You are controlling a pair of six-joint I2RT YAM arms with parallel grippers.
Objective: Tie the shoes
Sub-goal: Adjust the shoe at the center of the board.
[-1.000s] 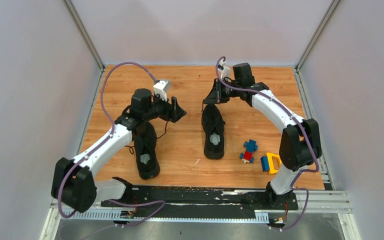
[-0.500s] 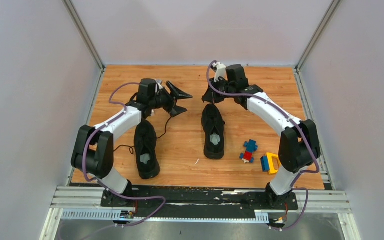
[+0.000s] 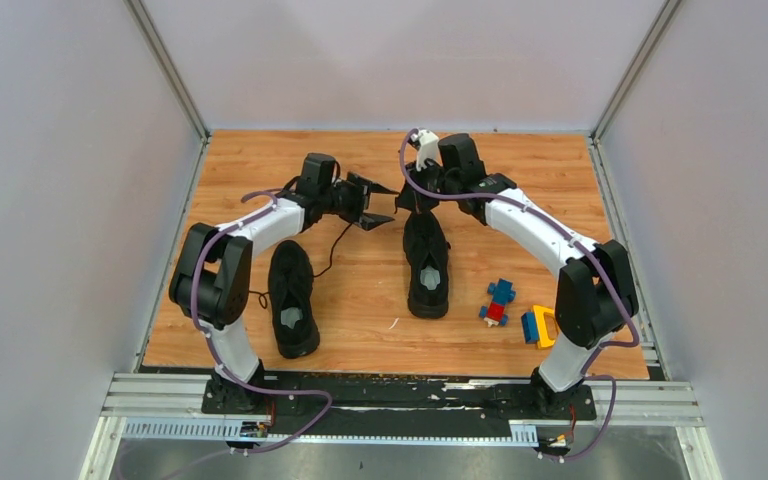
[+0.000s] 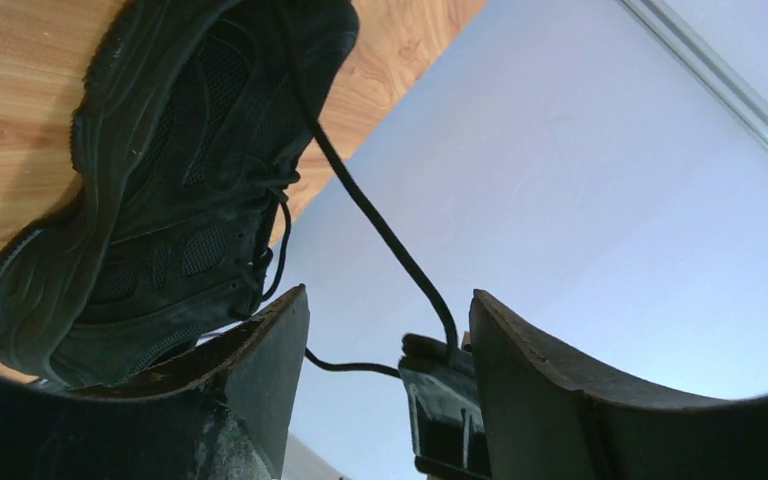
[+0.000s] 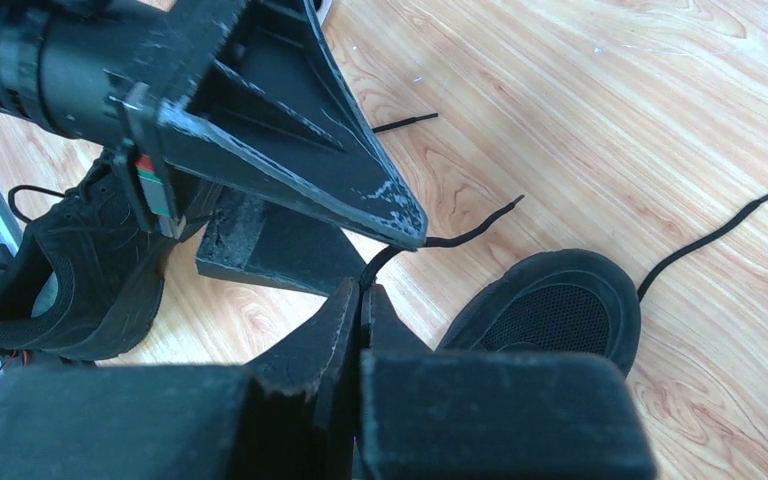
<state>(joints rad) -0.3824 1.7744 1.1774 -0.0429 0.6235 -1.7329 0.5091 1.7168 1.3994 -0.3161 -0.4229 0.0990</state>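
Two black shoes lie on the wooden table: the left shoe and the right shoe. My right gripper hovers over the right shoe's toe end, shut on one of its thin black laces, which is pinched at the tips of the right gripper. My left gripper stands open just left of it. In the left wrist view the lace rises from the right shoe to the right gripper's tips, which sit between the open fingers of the left gripper.
A blue-and-red toy block and a yellow one lie right of the right shoe. Loose lace ends trail on the wood. Grey walls close in the table at back and sides.
My left arm has swung its open gripper right and toward the back, up to the right gripper. The right gripper has shifted slightly left, still shut on the lace.
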